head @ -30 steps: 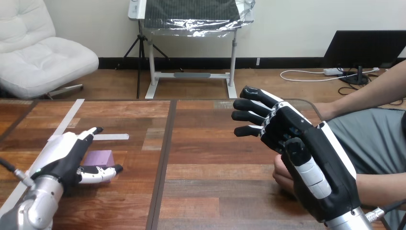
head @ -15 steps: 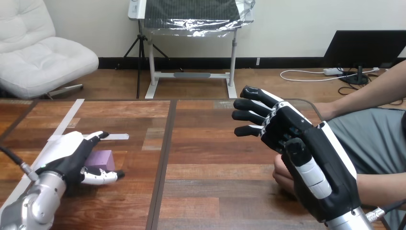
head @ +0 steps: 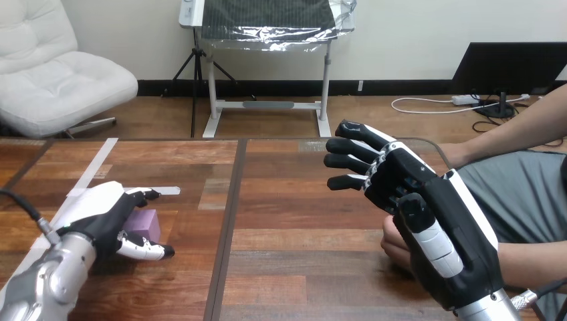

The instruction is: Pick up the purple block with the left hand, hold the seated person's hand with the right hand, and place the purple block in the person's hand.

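At near left, our left hand (head: 107, 215) curls fingers and thumb around the purple block (head: 147, 222). At right, our right hand (head: 428, 200), fingers spread, is over the person's hand (head: 393, 246).

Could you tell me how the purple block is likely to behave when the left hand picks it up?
The purple block has flat faces and square edges, so it should sit still rather than roll. It looks solid, so it is probably stiff. It is small beside the left hand, so it is likely light.
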Robot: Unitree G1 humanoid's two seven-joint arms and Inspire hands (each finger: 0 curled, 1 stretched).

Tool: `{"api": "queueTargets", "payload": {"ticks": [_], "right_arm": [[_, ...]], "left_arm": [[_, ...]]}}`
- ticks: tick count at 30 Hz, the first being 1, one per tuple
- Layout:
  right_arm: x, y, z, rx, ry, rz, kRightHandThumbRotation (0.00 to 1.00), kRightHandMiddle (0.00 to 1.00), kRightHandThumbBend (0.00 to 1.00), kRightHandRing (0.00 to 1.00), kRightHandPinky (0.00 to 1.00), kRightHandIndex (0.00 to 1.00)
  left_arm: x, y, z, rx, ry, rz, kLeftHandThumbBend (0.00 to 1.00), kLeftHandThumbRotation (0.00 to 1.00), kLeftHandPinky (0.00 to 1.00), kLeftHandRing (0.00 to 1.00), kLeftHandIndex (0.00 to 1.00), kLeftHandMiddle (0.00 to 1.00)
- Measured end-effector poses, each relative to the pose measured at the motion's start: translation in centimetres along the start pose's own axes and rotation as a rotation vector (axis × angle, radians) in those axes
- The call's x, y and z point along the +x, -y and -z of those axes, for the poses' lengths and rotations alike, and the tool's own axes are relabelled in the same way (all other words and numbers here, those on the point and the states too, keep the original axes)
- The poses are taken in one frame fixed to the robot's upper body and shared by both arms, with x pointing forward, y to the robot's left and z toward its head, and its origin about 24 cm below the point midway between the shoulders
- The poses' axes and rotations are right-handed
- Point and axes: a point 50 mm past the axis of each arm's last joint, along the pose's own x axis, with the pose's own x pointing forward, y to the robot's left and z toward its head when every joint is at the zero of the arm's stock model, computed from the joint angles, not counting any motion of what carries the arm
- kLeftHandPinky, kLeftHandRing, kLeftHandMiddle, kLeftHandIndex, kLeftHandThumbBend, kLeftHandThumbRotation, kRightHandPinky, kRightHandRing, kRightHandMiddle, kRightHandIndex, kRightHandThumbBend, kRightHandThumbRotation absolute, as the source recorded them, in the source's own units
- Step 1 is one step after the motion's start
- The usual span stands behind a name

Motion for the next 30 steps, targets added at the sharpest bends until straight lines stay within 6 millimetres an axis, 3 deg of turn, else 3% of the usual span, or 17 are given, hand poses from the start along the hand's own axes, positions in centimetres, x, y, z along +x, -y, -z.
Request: {"api": "queueTargets", "payload": {"ticks": [13,22,30], "right_arm": [[0.0,0.0,0.0,0.0,0.0,0.0,0.78,0.81,0.94,0.8,0.71,0.83],[0.0,-0.03,-0.05,-0.002,0.005,-0.006,0.78,0.82,0.93,0.8,0.71,0.84],[-0.01,-0.04,-0.16,-0.007,0.016,-0.011,0.79,0.82,0.92,0.8,0.72,0.84]], "left_arm": [[0.43,-0.47,-0.49,0.017,0.011,0.001,0.8,0.18,0.86,0.82,0.8,0.82],[0.73,-0.51,-0.63,0.047,-0.001,0.01,0.79,0.07,0.82,0.8,0.78,0.8],[0.96,-0.49,-0.47,0.067,-0.036,0.019,0.73,0.01,0.64,0.76,0.75,0.78]]}}
